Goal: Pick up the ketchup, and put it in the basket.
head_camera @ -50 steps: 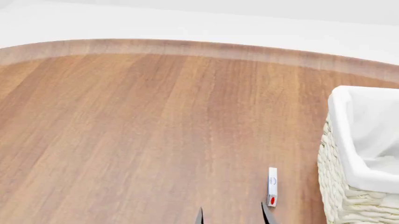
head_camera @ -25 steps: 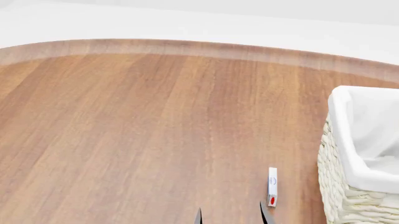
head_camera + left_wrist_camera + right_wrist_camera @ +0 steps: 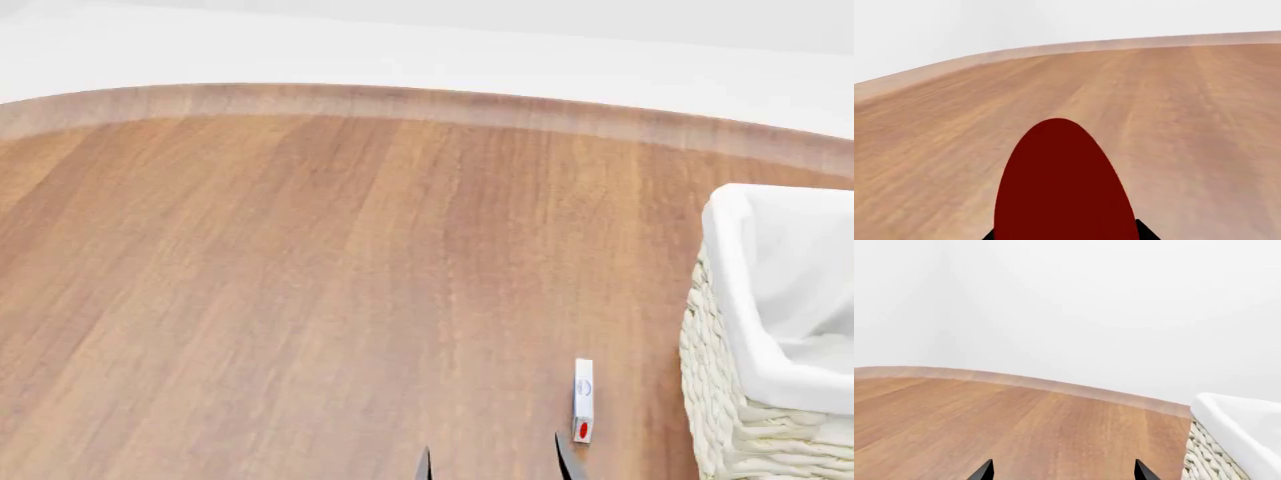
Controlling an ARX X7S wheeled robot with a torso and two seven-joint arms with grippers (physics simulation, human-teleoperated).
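Brown wooden tabletop under us, nothing fancy. Closest in, the left gripper has a dark red rounded ketchup bottle filling the whole gap between its jaws. Only the black tips poke out on either side of it, right against its sides, so it looks clamped on. The bottle blocks most of what's ahead of that gripper, and we just see bare wood past it.

The right gripper has its jaws spread wide with nothing between them. Two dark fingertips show at the near edge of the head view, also apart, though we can't tell for sure which arm they belong to. Just beside the rightmost tip lies a small flat white box with a red dot.

Further off to the right gripper's right stands the big pale woven wicker basket with a white cloth liner, well apart from the bottle. Beyond the table's curved far edge there's only plain white wall.
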